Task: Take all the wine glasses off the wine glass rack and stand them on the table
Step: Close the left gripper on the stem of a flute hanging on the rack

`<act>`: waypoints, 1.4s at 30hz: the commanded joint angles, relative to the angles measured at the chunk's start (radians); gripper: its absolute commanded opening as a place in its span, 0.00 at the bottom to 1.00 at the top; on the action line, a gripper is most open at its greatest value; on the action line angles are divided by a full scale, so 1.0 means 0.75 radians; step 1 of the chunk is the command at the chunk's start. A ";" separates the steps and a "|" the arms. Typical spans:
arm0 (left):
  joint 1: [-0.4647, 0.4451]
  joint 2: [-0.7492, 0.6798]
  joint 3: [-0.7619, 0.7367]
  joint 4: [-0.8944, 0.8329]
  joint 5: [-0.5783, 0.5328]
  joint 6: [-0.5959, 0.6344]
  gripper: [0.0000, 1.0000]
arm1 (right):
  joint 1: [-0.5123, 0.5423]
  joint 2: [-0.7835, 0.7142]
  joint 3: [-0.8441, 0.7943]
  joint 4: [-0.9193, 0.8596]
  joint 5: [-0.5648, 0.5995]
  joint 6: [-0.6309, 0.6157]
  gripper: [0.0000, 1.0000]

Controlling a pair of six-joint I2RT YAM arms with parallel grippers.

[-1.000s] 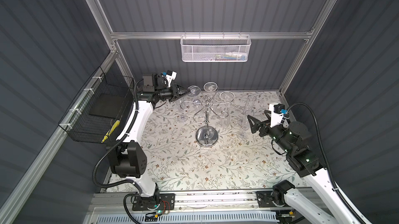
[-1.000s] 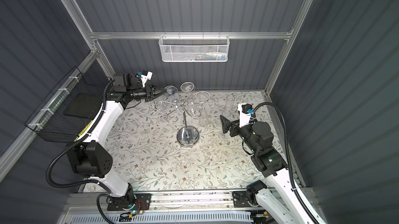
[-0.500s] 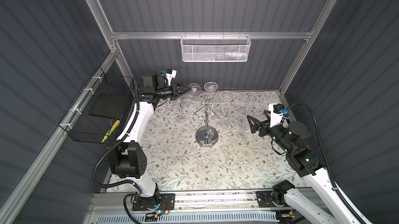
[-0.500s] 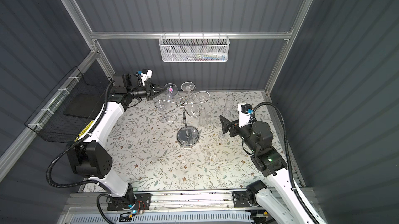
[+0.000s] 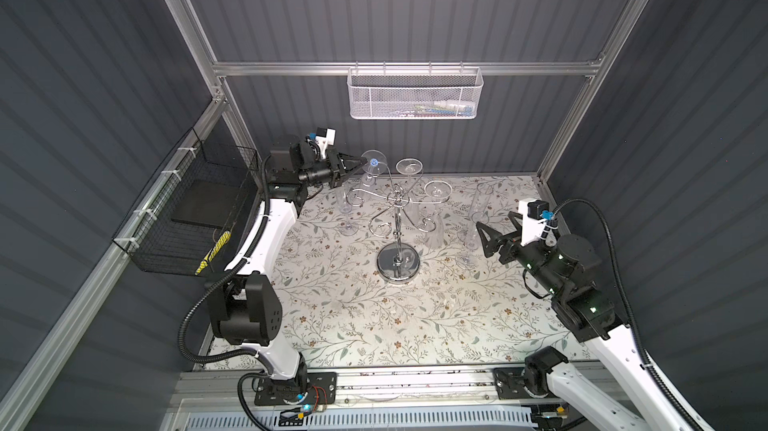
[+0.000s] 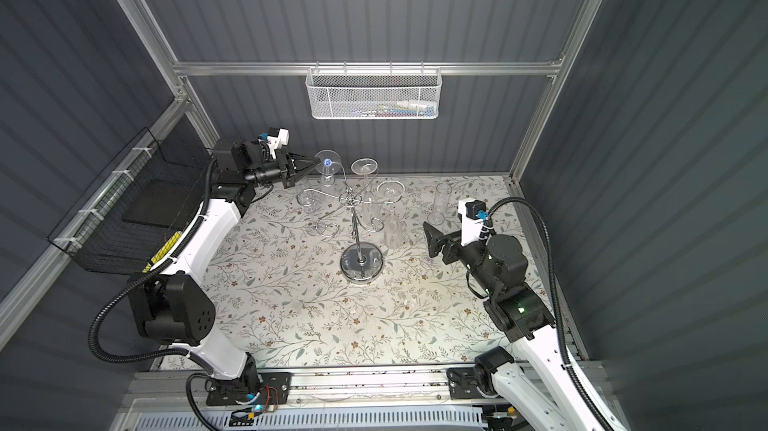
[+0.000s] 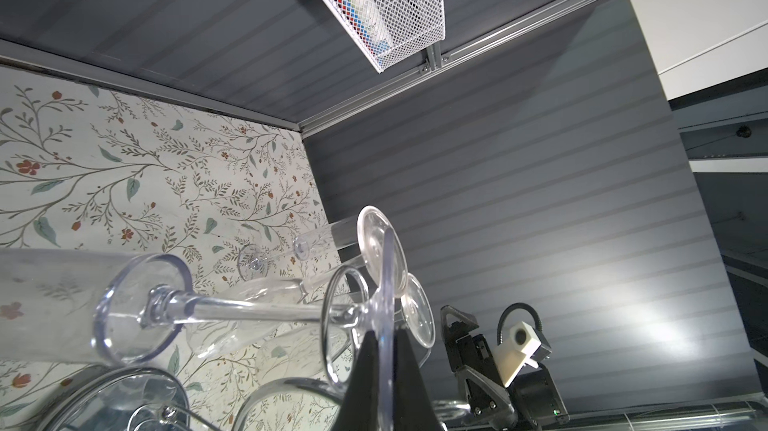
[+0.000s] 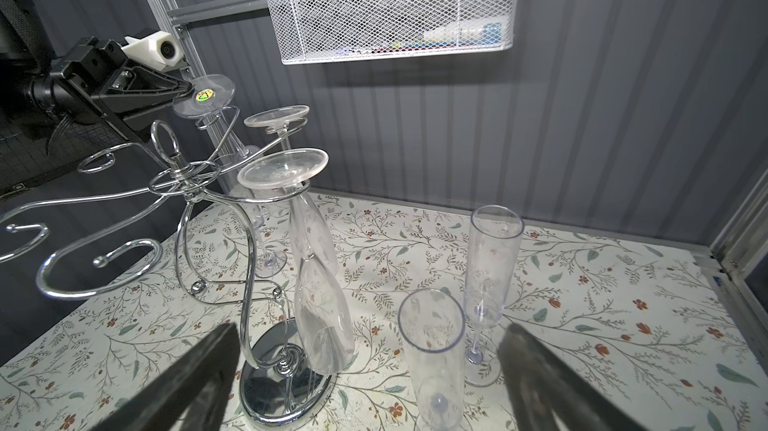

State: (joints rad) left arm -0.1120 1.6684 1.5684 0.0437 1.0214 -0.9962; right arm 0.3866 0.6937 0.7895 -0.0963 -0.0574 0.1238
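**Left gripper pinches the foot of a hanging glass**

A second ago the left gripper [image 5: 365, 163] was already at the rack with its jaws nearly shut; now it has closed further and lifted a little, gripping the rim of the wine glass [image 5: 374, 161] foot, which sits slightly higher in both top views than before. The right arm has not moved.

The wine glass is clear plastic, a slim flute hung bowl-down, its round foot bearing a small coloured sticker and tilted above a scroll. In the left wrist view its stem runs through the curled wire end, so it remains on the wine glass rack [image 5: 398, 267], a shiny chrome stand with a disc base, thin pole and scrolled arms near the middle of the table. Two more flutes [image 8: 320, 283] hang from it, and two upright flutes [image 8: 490, 267] stand just ahead of the right gripper [image 8: 370, 329], whose black fingers gape wide and hold nothing.

The table [image 5: 353, 325] wears a pale cloth printed with leaves and small flowers. Ribbed dark grey walls [image 5: 415, 13] on aluminium framing carry a white mesh basket [image 5: 415, 96] at the back and a black wire basket [image 5: 187, 217] on the left
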 commanded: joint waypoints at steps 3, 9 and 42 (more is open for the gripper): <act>-0.026 -0.020 0.038 0.120 0.001 -0.070 0.00 | -0.004 -0.011 0.031 0.002 -0.013 -0.010 0.99; -0.063 0.016 0.071 0.112 0.005 -0.064 0.00 | -0.004 -0.010 0.031 0.002 -0.015 -0.011 0.99; -0.095 -0.331 -0.152 0.000 -0.110 -0.082 0.00 | -0.004 -0.001 0.082 -0.041 -0.001 0.002 0.99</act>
State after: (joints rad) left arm -0.1825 1.4647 1.4590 0.0425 0.9684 -1.0550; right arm 0.3866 0.6956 0.8154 -0.1097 -0.0566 0.1238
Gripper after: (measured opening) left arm 0.080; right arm 0.989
